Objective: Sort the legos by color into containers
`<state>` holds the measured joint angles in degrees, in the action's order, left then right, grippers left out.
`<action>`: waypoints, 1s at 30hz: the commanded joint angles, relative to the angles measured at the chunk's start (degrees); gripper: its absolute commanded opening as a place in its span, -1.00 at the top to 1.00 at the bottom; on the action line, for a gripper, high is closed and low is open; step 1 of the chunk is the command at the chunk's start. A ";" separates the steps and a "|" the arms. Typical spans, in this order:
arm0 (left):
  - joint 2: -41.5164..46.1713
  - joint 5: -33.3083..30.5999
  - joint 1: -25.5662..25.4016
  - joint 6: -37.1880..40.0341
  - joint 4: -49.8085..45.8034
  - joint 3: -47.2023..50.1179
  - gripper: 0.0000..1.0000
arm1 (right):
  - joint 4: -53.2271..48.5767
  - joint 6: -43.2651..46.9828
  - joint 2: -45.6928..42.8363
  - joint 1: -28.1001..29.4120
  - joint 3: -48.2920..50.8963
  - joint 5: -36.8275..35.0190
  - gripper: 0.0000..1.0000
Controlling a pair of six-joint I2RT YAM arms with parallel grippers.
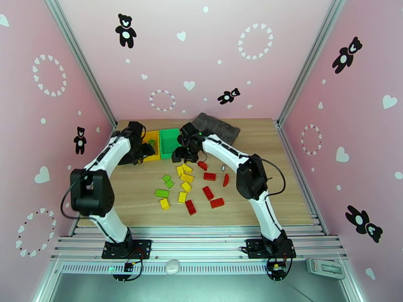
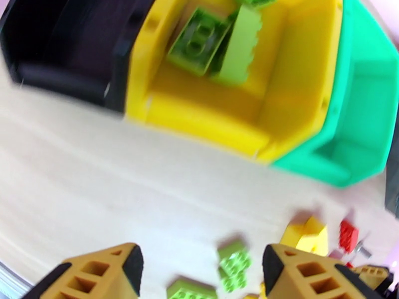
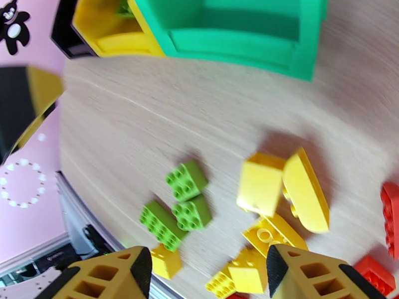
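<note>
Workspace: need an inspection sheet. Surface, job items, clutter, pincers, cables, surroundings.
Surface: wooden table, no damage seen.
Job's things: loose legos in green, yellow and red, clustered mid-table. The black bin, yellow bin and green bin stand side by side. Green bricks lie in the yellow bin; nothing seen in the green bin.
Clutter: grey compartment tray at the far edge; silver piece among the red legos.
Grippers: left pincer open, empty; right pincer open, empty, above the loose legos.
Cables: black cable loops off the right arm.
Surroundings: pink walls with bear and heart decals.
</note>
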<state>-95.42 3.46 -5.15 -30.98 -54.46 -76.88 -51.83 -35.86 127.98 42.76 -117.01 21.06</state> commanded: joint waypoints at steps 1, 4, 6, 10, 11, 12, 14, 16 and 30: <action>3.27 -0.39 -3.33 -1.56 1.98 5.08 -0.39 | -2.11 1.03 -4.85 1.49 3.58 -4.13 -0.33; 5.46 -0.36 -6.46 -2.82 3.46 9.64 -0.41 | -1.39 0.80 -6.77 2.54 7.11 -5.57 -0.36; 6.06 -0.13 -8.53 -3.57 4.62 12.10 -0.44 | -0.62 0.44 -8.26 3.09 9.85 -6.20 -0.38; 5.12 0.90 -12.03 -5.49 6.42 14.96 -0.46 | 1.35 -0.69 -11.84 3.93 15.65 -7.65 -0.41; 4.69 1.01 -12.86 -6.10 7.01 15.44 -0.47 | 1.79 -1.03 -12.89 4.00 17.25 -7.99 -0.42; 4.21 1.34 -13.49 -6.72 7.75 15.91 -0.47 | 2.18 -1.41 -13.99 4.02 18.79 -8.44 -0.43; 3.04 1.46 -14.40 -7.62 8.81 16.32 -0.46 | 2.85 -1.88 -15.95 4.04 21.52 -9.16 -0.44; 1.63 1.37 -15.05 -7.95 9.55 16.18 -0.46 | 3.48 -2.39 -17.58 3.99 24.06 -9.62 -0.45; -9.14 1.57 -18.14 -8.65 11.46 10.67 -0.39 | 4.46 -3.61 -23.28 4.04 30.55 -11.38 -0.46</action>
<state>-103.11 4.27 -22.87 -38.65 -44.05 -64.64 -47.40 -38.92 107.39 46.76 -87.15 10.79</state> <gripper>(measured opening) 0.698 0.730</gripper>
